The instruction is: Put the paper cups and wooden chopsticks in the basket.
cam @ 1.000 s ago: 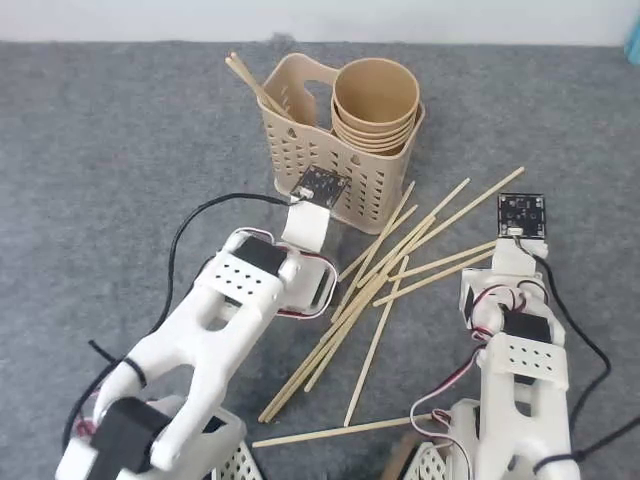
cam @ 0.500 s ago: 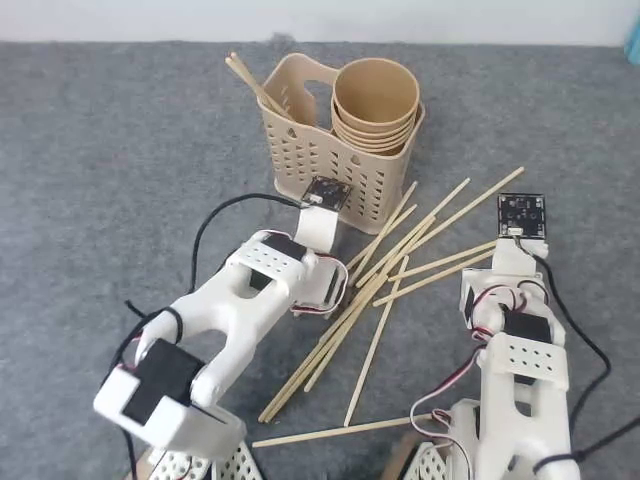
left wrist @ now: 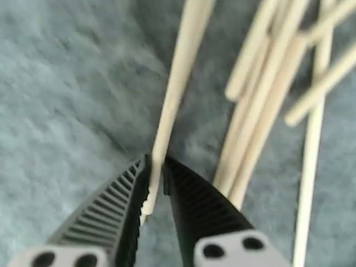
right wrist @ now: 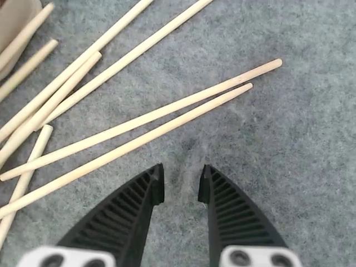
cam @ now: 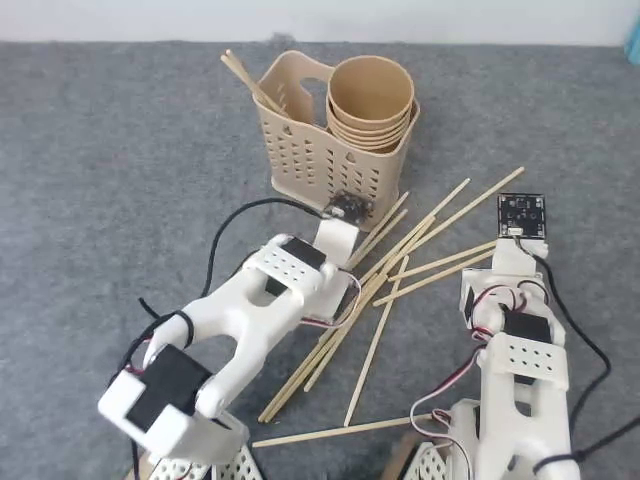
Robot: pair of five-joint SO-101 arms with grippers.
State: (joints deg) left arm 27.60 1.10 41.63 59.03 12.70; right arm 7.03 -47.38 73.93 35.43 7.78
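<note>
A beige slotted basket [cam: 320, 165] stands at the back with a stack of paper cups [cam: 372, 92] in it and two wooden chopsticks [cam: 248, 80] leaning out of its far corner. Several loose chopsticks [cam: 405, 262] lie fanned on the grey carpet in front of it. My left gripper [left wrist: 156, 173] is down at the pile's left side near the basket's foot, shut on one chopstick [left wrist: 175, 94] that runs out between its fingers. My right gripper [right wrist: 181, 169] hovers open over bare carpet, just short of two parallel chopsticks [right wrist: 167, 119].
The left arm [cam: 270, 300] stretches across the middle of the carpet toward the basket. The right arm [cam: 515, 330] stands at the right. One chopstick [cam: 340, 430] lies apart near the front edge. Open carpet spreads to the left of the basket.
The left arm has lowered, bringing its gripper down to the chopsticks by the basket's foot. The basket has shifted slightly. The right arm has kept still.
</note>
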